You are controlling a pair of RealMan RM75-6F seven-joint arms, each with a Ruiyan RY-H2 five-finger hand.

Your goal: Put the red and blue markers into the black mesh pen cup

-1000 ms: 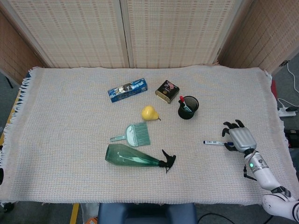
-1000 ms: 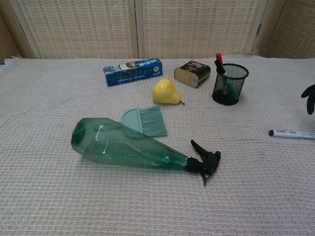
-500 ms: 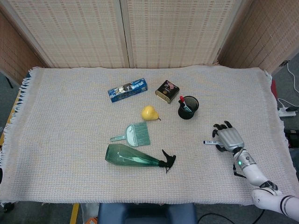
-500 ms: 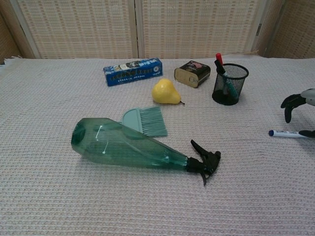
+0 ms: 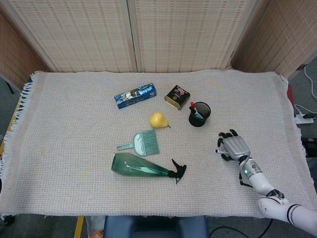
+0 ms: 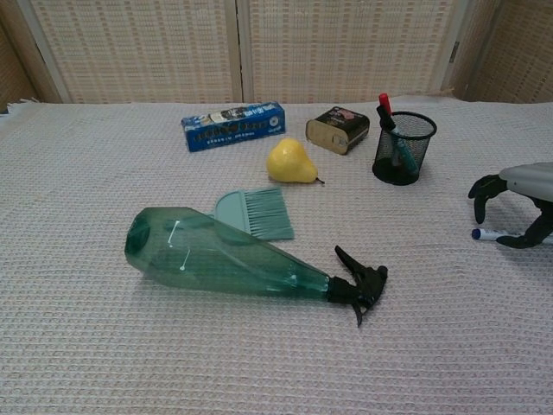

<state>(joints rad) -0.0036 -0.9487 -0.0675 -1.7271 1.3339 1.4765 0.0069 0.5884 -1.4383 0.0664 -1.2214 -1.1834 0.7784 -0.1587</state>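
The black mesh pen cup (image 5: 202, 118) (image 6: 409, 154) stands right of centre with the red marker (image 5: 192, 106) (image 6: 384, 104) upright inside it. The blue marker (image 5: 217, 151) (image 6: 480, 234) lies flat on the cloth to the cup's front right; only its left tip shows. My right hand (image 5: 233, 147) (image 6: 517, 202) arches over the marker, palm down, its fingers (image 6: 482, 189) spread and curled toward the cloth on both sides of it. No grip on the marker shows. My left hand is out of both views.
A green spray bottle (image 5: 140, 168) (image 6: 220, 255) lies on its side at the front centre, a teal hand brush (image 5: 144, 143) (image 6: 259, 213) behind it. A yellow pear (image 5: 157, 120) (image 6: 290, 162), a small tin (image 5: 177, 96) (image 6: 337, 130) and a blue box (image 5: 135, 95) (image 6: 233, 125) sit left of the cup.
My right hand has moved left along the blue marker and now covers most of it. The marker and all other objects lie where they were.
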